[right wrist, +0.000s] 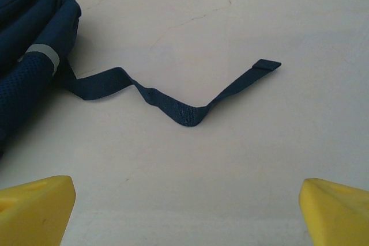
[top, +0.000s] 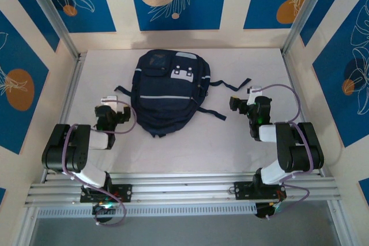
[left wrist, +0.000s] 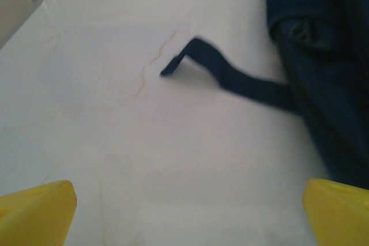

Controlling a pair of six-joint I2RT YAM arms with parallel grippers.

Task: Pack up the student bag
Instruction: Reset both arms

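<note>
Loose strap point(right wrist: 104, 84) beside student bag point(right wrist: 29, 38)

No lettering, brand or number can be read. The white patches point(top: 183, 73) on the front of the bag point(top: 167, 102) are too small and blurred in the top view to make out any print.

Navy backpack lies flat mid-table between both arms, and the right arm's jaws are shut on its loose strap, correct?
No. The right arm's jaws are open, not shut: the right wrist view shows the loose webbing strap of the large dark navy fabric backpack lying free on the white table ahead of them. The rest holds.
</note>
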